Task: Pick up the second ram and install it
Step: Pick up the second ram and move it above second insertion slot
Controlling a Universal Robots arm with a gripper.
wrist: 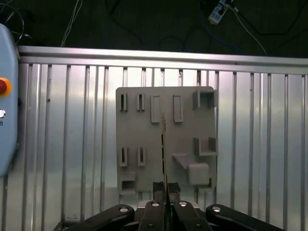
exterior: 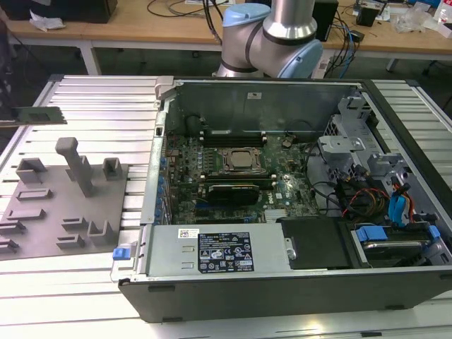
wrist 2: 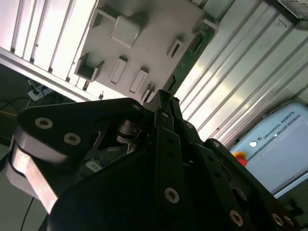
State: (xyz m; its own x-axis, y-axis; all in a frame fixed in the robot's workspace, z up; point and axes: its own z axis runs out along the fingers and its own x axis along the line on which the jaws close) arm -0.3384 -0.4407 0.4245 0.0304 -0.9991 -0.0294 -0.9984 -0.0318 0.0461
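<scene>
The second ram [exterior: 37, 115] is a thin green stick hanging level in the air over the grey fixture plate [exterior: 49, 212], at the exterior view's left edge. In the first wrist view my gripper [wrist: 166, 190] is shut on the ram [wrist: 164, 144], which shows edge-on as a thin line running out over the plate [wrist: 144, 139]. The second wrist view has the green board [wrist 2: 190, 60] sticking out past the dark fingers [wrist 2: 161, 103], above the plate [wrist 2: 144, 43]. The open computer case [exterior: 282, 92] with its processor socket [exterior: 236, 161] lies to the exterior view's right of the plate.
Grey posts and blocks [exterior: 74, 166] stand up from the fixture plate. A black card [exterior: 229, 192] sits below the socket, and cables and drive bays [exterior: 381, 198] crowd the case's right side. The arm's base [exterior: 275, 32] stands behind the case. A pale blue box with a red button [wrist: 4, 86] lies on the ribbed table.
</scene>
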